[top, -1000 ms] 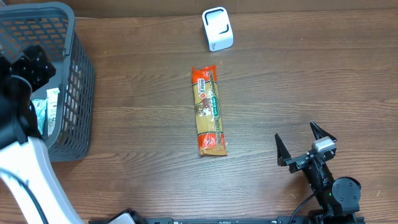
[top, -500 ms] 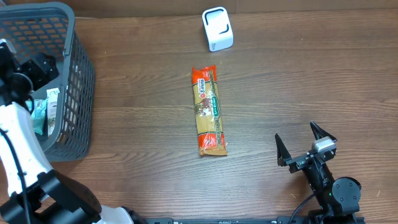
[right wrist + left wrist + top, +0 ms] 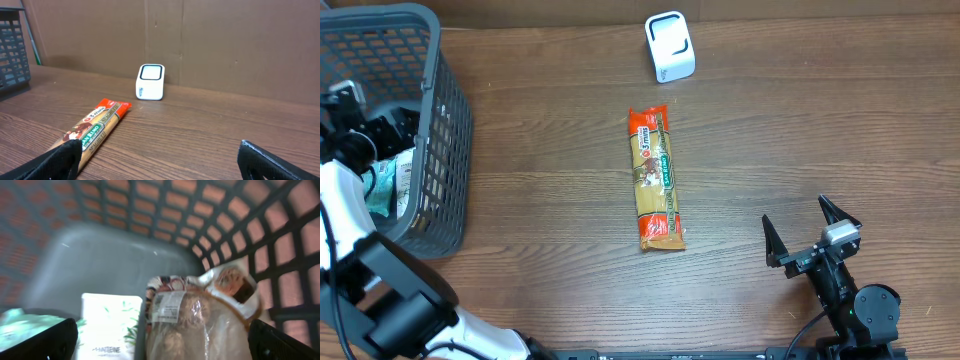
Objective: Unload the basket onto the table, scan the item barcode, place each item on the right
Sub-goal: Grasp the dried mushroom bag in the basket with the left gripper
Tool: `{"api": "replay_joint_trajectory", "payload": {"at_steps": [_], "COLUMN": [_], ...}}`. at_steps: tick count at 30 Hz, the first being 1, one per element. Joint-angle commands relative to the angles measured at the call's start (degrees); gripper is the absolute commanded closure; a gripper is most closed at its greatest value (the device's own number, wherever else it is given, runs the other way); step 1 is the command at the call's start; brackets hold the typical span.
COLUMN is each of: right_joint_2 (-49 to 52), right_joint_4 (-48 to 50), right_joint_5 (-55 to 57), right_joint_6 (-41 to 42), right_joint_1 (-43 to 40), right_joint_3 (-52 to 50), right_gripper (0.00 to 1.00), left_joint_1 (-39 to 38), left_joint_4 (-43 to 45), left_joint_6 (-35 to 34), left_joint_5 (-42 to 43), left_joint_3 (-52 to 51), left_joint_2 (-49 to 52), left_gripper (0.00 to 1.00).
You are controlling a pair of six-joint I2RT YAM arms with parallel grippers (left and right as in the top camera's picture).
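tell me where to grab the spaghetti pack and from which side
Grip the pack at its middle, across the narrow width, coming straight down from above. It lies flat on the table, long and thin, so the jaws should span its two long edges, and a middle hold should keep it level.

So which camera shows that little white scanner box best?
The right wrist view: the white scanner box shows its front and top window. Overhead shows it small, from above. Left wrist sees only inside the basket.
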Motion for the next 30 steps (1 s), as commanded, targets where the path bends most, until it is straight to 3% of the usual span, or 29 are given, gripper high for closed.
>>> {"api": "replay_joint_trajectory", "payload": {"at_steps": [1,7,12,30], "right_joint_2": [-0.42,-0.42,-0.42,-0.42], "right_joint_4": [0.35,0.35,0.35,0.33], "right_joint_5": [-0.04,-0.04,-0.04,-0.04], "right_joint_6": [0.20,0.20,0.20,0.20], "right_joint_1": [0.37,0.37,0.37,0.37], "right_joint_3": [-0.59,-0.59,-0.59,-0.59], "right_gripper": [0.00,0.00,0.00,0.00], "left_joint_1": [-0.22,-0.57,-1.36,-2.71], "left_joint_4": [-0.11,-0.02,-0.28,0.63], "left_joint_6": [5.79,8.83,9.88,10.71], "left_joint_5": [7.56,14.86,15.13,3.82], "left_joint_3": [0.20,0.20,0.20,0.20], "left_joint_2": [4.07,7.63,9.77,19.58], "left_gripper": [0.00,0.00,0.00,0.00]}}
